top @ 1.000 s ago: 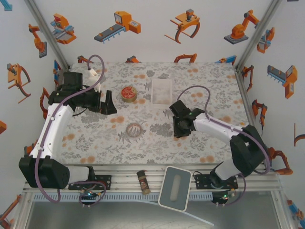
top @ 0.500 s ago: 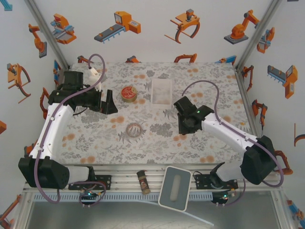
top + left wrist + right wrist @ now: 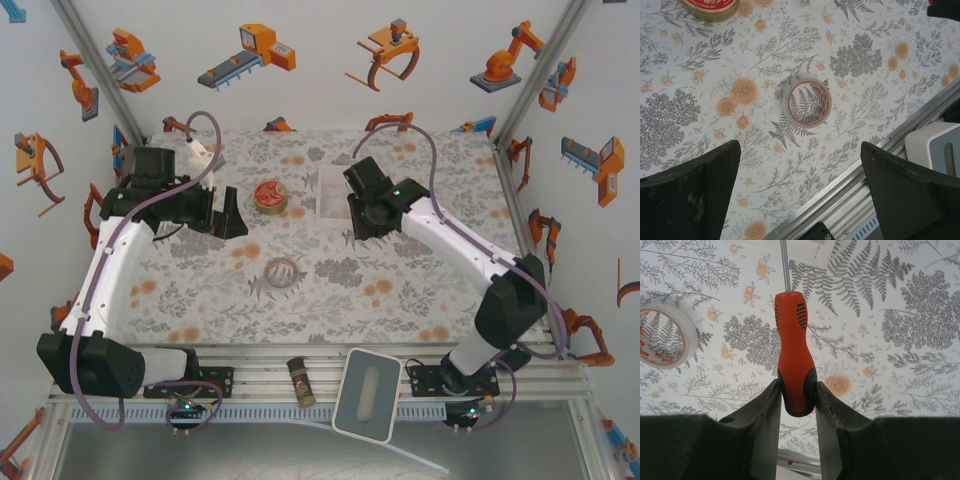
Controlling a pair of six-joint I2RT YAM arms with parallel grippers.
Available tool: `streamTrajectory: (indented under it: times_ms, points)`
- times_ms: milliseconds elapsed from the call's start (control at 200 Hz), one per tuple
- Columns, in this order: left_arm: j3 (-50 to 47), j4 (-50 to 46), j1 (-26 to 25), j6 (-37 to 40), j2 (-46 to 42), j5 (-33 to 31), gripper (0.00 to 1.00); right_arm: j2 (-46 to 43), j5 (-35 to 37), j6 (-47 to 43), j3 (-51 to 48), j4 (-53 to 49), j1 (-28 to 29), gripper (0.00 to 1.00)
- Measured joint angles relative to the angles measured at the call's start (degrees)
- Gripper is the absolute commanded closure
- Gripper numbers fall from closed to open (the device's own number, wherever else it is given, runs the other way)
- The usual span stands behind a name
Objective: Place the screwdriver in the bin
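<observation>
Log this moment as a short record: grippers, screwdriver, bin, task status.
left gripper: open, empty, tape roll on the table beyond it
right gripper: shut on the screwdriver handle, at the bin right edge
screwdriver: held by its handle end, shaft pointing forward
bin: white, far middle of the table
status: screwdriver not yet in the bin

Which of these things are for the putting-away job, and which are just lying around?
For the job: the screwdriver, gripped in the right gripper; the bin.

Just lying about: the tape roll, the red tin, the spice bottle, the grey-white pad.
</observation>
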Motion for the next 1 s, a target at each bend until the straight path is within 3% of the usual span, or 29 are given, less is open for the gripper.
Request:
streamTrajectory:
  times_ms: [461, 1001]
  points:
    - [0.0, -0.8, 0.0, 0.0, -2.4, -1.0, 0.03, 20.9, -4.4, -6.5, 19.9, -3.0, -3.4, 0.81]
    - [1.2, -1.4, 0.0, 0.0, -1.9, -1.1, 0.03, 30.5, -4.3, -10.7, 30.9, -9.1, -5.3, 0.8]
